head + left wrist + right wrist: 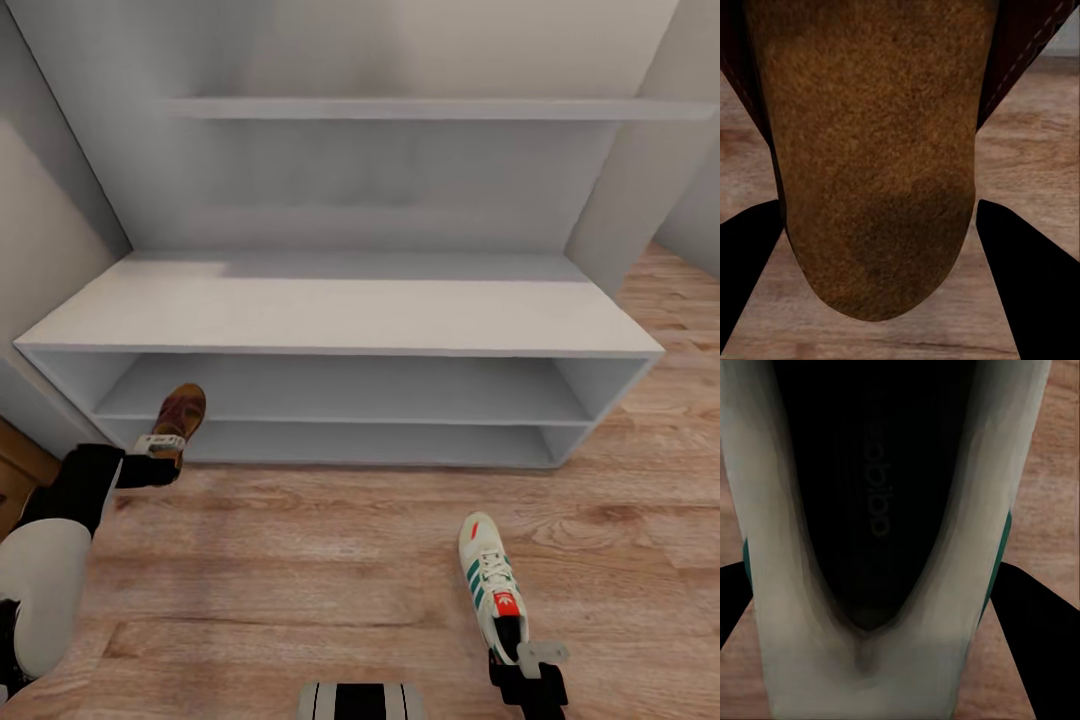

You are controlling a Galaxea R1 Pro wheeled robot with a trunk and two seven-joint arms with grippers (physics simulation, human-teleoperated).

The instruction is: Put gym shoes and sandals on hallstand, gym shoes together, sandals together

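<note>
The gym shoe (pixel 490 580) is showing white with green stripes and a red-orange tongue patch; the sandal (pixel 180 412) is showing mottled brown; the hallstand (pixel 340 310) pale grey; the floor (pixel 300 580) light brown, grained.

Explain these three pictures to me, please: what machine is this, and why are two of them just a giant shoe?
It is a two-armed wheeled robot in a computer simulation, steered by a person. The large picture comes from a camera on its head, looking down at a pale grey shoe rack standing on the wood floor. Its shelves look bare.

The other two pictures come from cameras on each wrist, sitting right behind the gripping tool, so whatever is held looms huge.

The left tool holds a brown sandal near the rack's lower left corner; the left wrist view shows that sandal between two dark fingers.

The right tool holds a white sneaker with green stripes by its heel; its wrist view looks into the sneaker's dark inside.
</note>
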